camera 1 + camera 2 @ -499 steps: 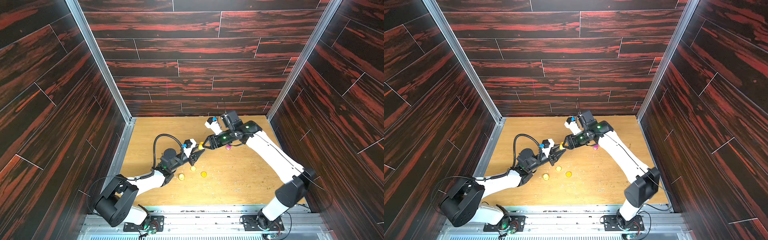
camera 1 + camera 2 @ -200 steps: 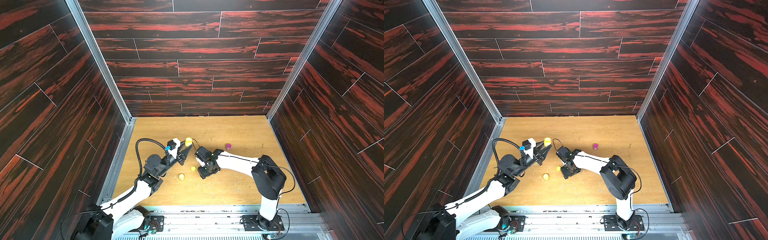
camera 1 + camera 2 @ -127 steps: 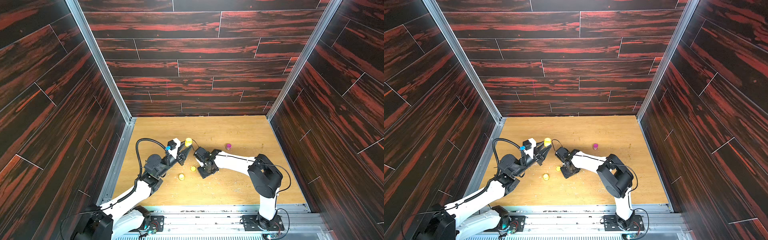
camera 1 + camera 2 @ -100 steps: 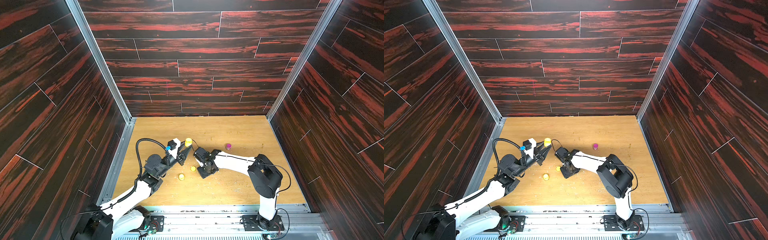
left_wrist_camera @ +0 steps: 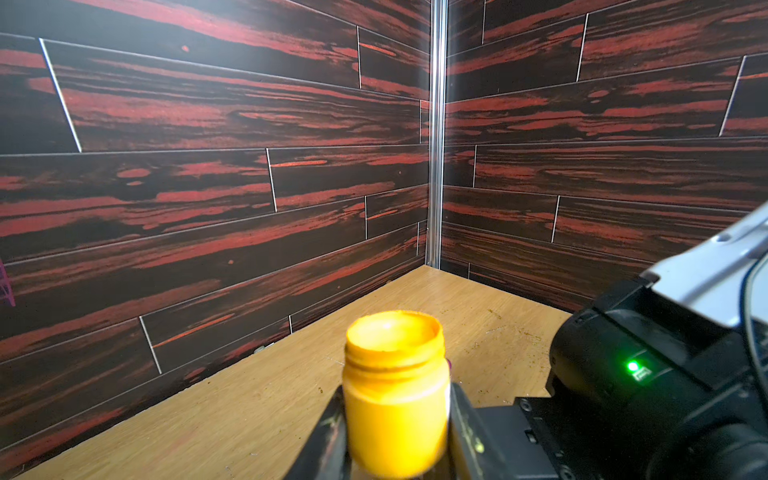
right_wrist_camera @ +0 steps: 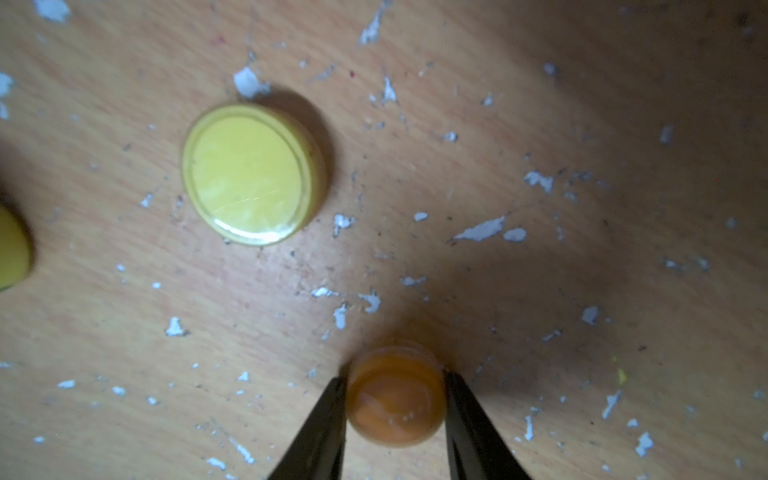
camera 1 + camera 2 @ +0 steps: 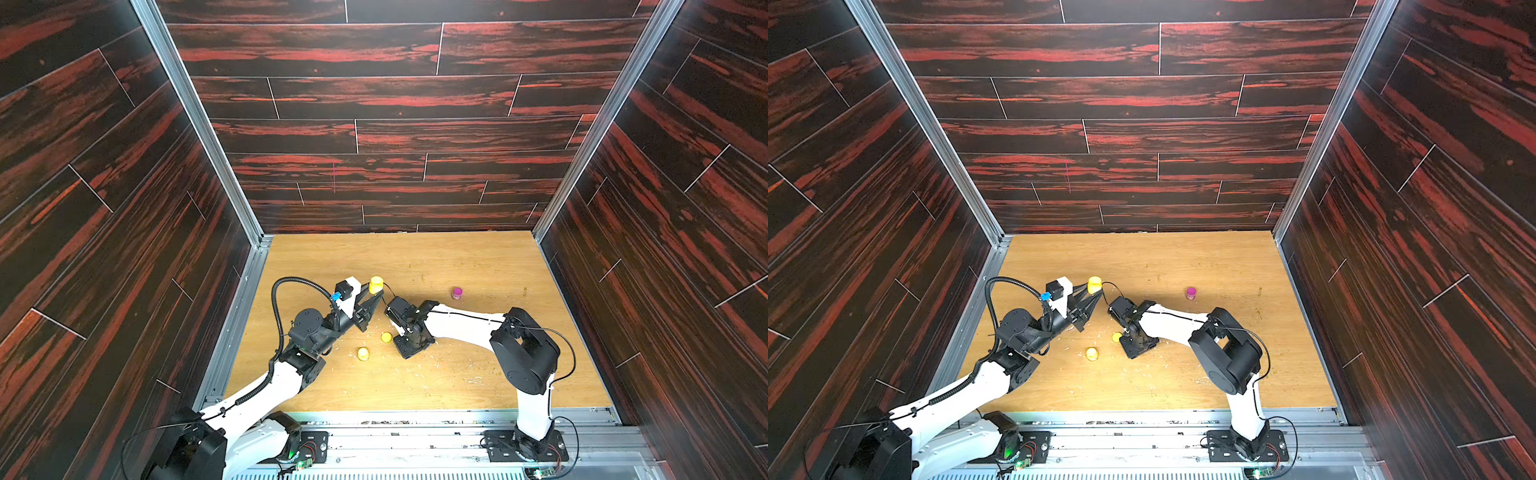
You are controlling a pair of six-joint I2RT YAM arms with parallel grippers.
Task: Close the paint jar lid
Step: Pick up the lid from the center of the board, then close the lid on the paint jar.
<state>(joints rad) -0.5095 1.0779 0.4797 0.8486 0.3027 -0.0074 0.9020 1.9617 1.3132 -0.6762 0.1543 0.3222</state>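
My left gripper [image 7: 374,292] is shut on an open yellow paint jar [image 7: 376,284], held upright above the table; in the left wrist view the jar [image 5: 395,386] sits between both fingers with its threaded mouth uncovered. My right gripper [image 6: 395,380] points straight down at the table, and its two fingers touch both sides of a small orange lid [image 6: 395,405] that lies flat on the wood. In both top views the right gripper [image 7: 407,351] covers that lid.
A yellow lid [image 6: 249,174] lies on the table just left of the right gripper [image 7: 1136,351], and another yellow piece [image 7: 363,353] lies further left. A small magenta jar [image 7: 456,293] stands at the back right. White flecks cover the wooden table [image 7: 457,374].
The right arm came down from the jar to the table. Over the last second its jaws narrowed onto the orange lid. The left arm keeps the jar still.
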